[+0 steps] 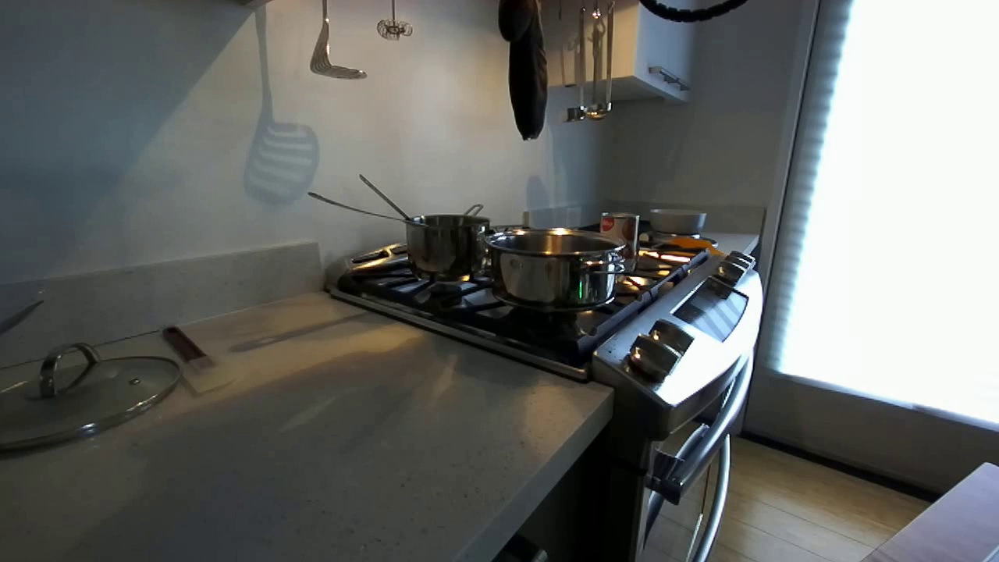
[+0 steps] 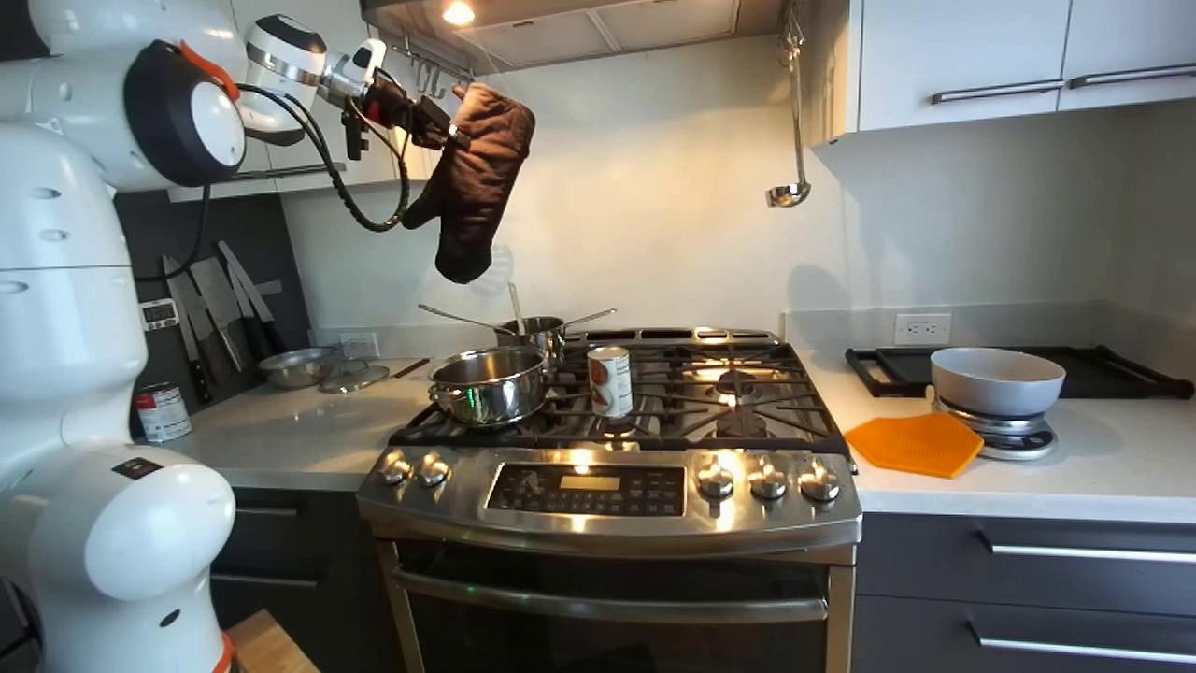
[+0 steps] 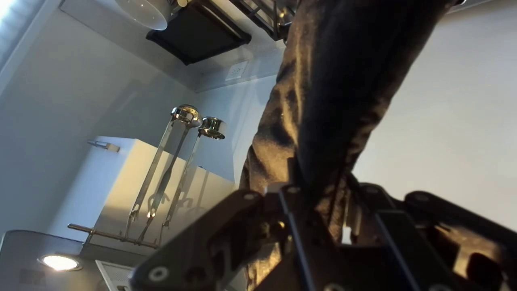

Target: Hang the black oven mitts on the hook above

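Your gripper [image 3: 323,180] holds the mitt [image 2: 483,182] pinched, and in the wrist view the dark cloth passes between the two fingers. In an exterior view the grip is near the cuff, which points up, while the rounded end hangs down. I can make out only one mitt; if a second is behind it, I cannot tell. The mitt is in the air above the stove [image 2: 607,542], apart from the saucepan [image 1: 441,248] and the pot [image 1: 554,273] below.

Near the cuff, at the side of the hood [image 2: 645,28], a rail [image 2: 437,62] carries hooks [image 2: 435,84]. The loop is too small to see, so whether it touches a hook I cannot say.

I judge you are at the placing step, with the hanging not yet finished. Next you should bring the loop over a hook tip, lower it gently, and let the cloth go only after the hook takes the weight. A too early release may drop it onto the stove.
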`<state>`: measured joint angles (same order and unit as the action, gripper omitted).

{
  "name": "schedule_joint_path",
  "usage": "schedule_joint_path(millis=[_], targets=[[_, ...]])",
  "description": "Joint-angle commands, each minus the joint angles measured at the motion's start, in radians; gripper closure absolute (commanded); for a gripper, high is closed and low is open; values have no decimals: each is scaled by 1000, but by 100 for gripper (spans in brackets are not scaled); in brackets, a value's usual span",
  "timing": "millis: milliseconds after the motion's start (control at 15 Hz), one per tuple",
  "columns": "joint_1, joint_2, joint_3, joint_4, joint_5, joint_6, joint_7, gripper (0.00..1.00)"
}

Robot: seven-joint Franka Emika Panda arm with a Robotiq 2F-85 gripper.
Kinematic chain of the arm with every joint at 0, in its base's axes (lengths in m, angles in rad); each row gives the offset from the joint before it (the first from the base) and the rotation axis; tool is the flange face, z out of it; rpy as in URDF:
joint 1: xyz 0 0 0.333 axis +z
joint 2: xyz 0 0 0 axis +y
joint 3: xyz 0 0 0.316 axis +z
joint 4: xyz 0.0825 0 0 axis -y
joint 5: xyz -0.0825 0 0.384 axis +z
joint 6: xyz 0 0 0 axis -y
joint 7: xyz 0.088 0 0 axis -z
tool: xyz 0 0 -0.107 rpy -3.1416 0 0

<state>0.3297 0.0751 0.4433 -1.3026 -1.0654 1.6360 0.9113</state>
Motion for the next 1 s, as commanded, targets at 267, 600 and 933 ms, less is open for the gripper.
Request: schedule_joint_path(millis=[267, 600, 933], targets=[[4, -5, 6, -5, 4, 19, -20, 95], [28, -6, 30, 6, 0, 36, -49, 95], [88, 8, 3, 51, -30, 6, -37, 95]])
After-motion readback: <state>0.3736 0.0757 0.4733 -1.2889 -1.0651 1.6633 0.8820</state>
